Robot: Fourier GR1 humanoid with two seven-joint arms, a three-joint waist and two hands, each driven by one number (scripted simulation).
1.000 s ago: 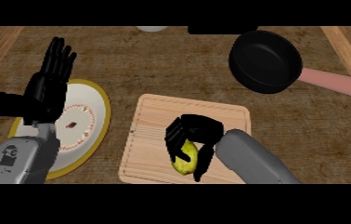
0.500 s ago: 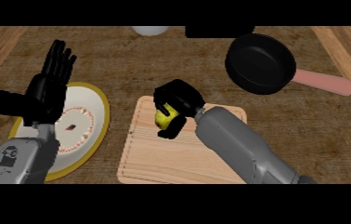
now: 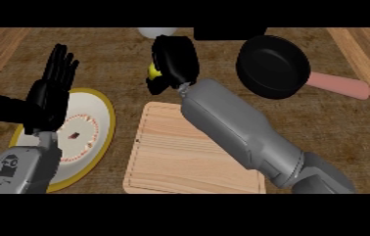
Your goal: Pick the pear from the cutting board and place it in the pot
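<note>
While right hand (image 3: 175, 63) fingers clasped the pear (image 3: 154, 72), the pot (image 3: 274, 67) sat off beyond their backs, apart.

A single head view looked steeply down on the tabletop (image 3: 108, 49) from close above, forearms entering from its lower edge, the right robot hand (image 3: 175, 61) reaching farthest up.
</note>
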